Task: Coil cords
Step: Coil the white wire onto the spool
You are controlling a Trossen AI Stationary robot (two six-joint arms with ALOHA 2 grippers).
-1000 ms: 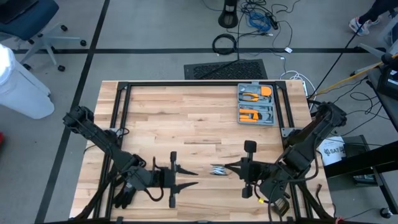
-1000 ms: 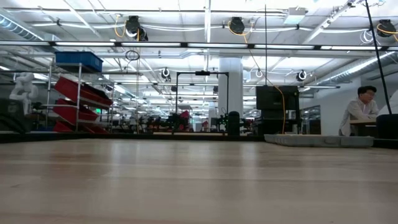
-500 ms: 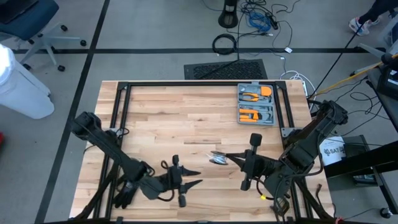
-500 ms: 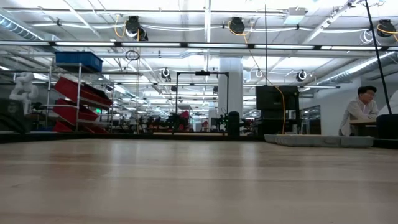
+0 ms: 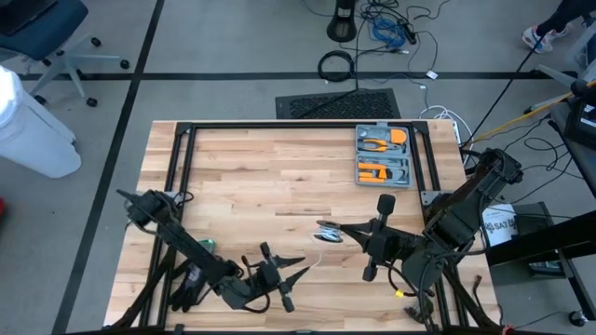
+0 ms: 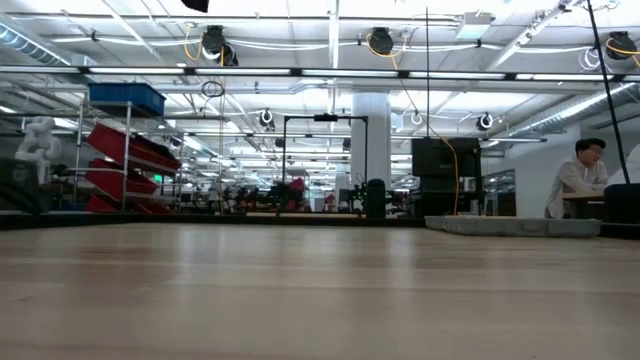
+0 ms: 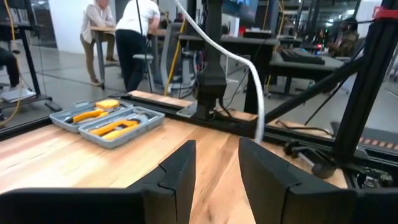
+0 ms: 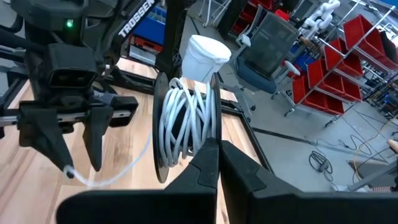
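The cord bundle [image 5: 327,232] is a small coil of white cord between dark rims, also in the right wrist view [image 8: 185,121]. My right gripper [image 5: 342,231] is shut on it, right of the table's middle toward the near edge. A thin loose tail [image 5: 316,261] runs from the bundle toward my left gripper [image 5: 300,271], which stands open left of the bundle and nearer the near edge. The tail's end [image 8: 68,172] hangs just off the left gripper's fingertips [image 8: 92,163]. I cannot tell whether it touches them. My right gripper pinches the bundle at its edge, by one dark rim [image 8: 215,134], between its two fingers. The fingers come level from the table's right side. The bundle stands on edge in front of the fingers, with its tail hanging slack toward the left gripper.
A grey case with orange tools [image 5: 384,156] lies at the far right of the table. A black frame rail [image 5: 279,125] runs round the far half. A dark glove-like thing [image 5: 186,288] lies under the left arm. People stand and sit beyond the table [image 7: 134,37].
My right gripper has carried the bundle a little toward the table's far edge. My left gripper has moved down toward the table top and has turned, so its fingers now slant toward the bundle. A thin tail of cord now shows between bundle and left gripper.
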